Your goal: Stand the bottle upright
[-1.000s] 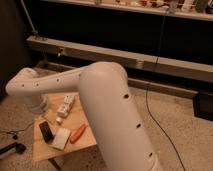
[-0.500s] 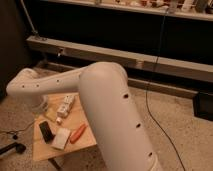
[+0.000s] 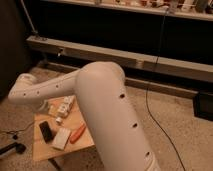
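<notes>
white bottle (image 3: pixel 64 106) lies unmoved on the table (image 3: pixel 45 150); claw hidden behind arm (image 3: pixel 100 100), apparently open.

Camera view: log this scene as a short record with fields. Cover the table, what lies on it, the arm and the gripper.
table: small wooden table, lower left
bottle: white bottle lying on its side, not yet upright
other items: black flat object, white rectangular block, orange object
arm: large white arm reaching left over the table, hiding part of it
gripper: not in view, beyond the arm's end at left
</notes>
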`<action>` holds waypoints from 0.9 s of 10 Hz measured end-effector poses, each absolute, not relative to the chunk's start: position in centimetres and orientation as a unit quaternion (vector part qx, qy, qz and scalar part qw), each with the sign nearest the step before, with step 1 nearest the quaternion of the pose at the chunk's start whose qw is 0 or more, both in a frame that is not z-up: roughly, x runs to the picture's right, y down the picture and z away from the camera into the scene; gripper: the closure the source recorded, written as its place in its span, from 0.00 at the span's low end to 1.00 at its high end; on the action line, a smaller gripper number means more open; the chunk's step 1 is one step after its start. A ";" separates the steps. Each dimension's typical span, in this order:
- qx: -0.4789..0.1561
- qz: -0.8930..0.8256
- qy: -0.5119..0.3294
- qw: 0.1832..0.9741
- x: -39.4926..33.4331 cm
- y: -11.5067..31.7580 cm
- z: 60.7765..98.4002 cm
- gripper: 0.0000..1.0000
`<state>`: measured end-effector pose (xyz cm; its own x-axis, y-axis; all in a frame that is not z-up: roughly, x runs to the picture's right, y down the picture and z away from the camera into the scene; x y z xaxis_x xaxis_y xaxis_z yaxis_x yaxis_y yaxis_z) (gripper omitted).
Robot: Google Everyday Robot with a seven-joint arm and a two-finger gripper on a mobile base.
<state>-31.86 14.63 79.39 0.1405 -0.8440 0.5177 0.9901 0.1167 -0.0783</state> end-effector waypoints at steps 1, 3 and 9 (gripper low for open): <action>-0.210 -0.628 -0.168 0.730 -31.1 14.9 79.5 0.35; -0.217 -0.620 -0.154 0.738 -29.7 15.1 79.9 0.35; -0.236 -0.600 -0.144 0.751 -29.7 16.0 81.6 0.35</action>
